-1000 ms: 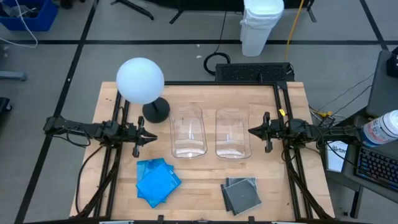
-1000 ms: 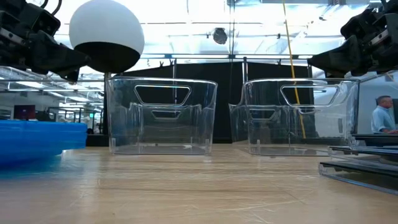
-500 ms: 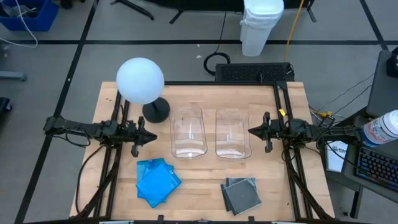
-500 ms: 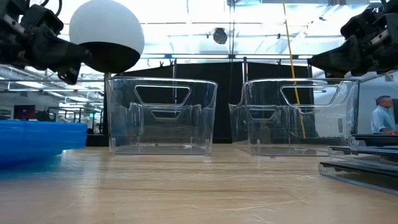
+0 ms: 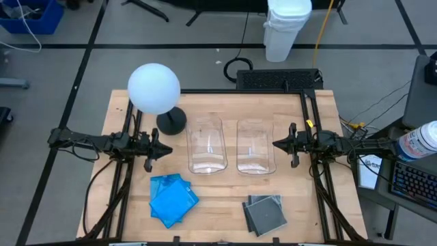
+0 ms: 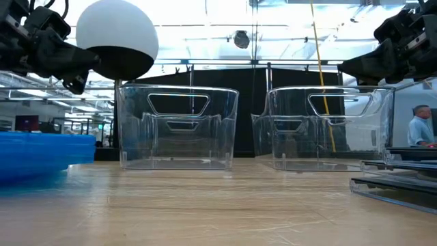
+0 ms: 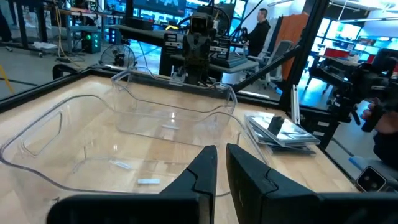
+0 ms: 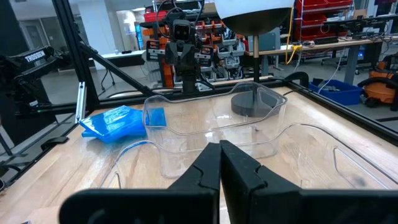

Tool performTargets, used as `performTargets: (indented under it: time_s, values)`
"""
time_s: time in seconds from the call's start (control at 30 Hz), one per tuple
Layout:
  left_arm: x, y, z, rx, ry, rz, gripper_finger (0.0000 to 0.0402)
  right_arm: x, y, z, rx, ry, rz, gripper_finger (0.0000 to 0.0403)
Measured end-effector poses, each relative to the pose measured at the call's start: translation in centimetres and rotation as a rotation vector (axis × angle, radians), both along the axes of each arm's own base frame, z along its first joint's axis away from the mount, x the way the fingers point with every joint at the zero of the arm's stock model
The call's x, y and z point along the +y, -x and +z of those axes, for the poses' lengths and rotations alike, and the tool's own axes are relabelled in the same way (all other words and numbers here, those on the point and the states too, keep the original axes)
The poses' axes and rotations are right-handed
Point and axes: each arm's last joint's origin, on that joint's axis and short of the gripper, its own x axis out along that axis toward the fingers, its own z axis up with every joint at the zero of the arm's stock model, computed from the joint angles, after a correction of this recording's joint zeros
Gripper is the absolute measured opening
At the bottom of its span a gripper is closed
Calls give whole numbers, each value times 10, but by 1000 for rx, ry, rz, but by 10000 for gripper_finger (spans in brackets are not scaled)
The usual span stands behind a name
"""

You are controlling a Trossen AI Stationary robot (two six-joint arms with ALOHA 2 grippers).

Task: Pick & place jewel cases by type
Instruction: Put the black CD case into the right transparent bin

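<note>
Several blue jewel cases [image 5: 172, 198] lie in a loose pile on the wooden table near its front left; the right wrist view shows the blue pile [image 8: 115, 121] too. A short stack of dark grey jewel cases [image 5: 265, 213] lies flat near the front right and also shows as the dark stack [image 7: 280, 127] in the left wrist view. My left gripper [image 5: 166, 151] hovers level at the table's left side, shut but for a thin slit, with nothing between its fingers. My right gripper [image 5: 276, 144] hovers level at the right side, shut and empty. Both point at the bins.
Two clear plastic bins [image 5: 206, 145] [image 5: 255, 147] stand side by side mid-table between the grippers. A lamp with a white globe [image 5: 153, 87] stands on a dark base [image 5: 171, 121] at the far left. Bare wood lies between the two piles at the front.
My left gripper has rolled a little about the line it points along and stayed in place. Nothing else has moved.
</note>
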Motion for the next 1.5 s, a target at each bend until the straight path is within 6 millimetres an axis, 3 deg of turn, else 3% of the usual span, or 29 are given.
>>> performTargets:
  time_s: [0.4, 0.57, 0.87, 1.17, 1.37, 1.5]
  values:
    - [0, 0, 3, -32, -9, 13, 44, 0, 0, 0, 0, 0, 1, 0]
    - [3, 0, -1, 14, -26, 95, 44, 0, 0, 1, -6, -1, 0, 0]
    - [8, 1, -3, 32, -23, 267, 44, 0, 1, 17, -172, 46, 0, 2]
    - [7, 0, 0, 11, -123, 234, 44, 1, -4, 10, -46, 164, 5, 52]
    - [6, 0, 2, -11, -156, 220, 44, 2, -8, 28, 12, 189, -78, 86]
    - [6, 0, 2, -16, -139, 220, 44, 7, -10, 51, 66, 251, -85, 95]
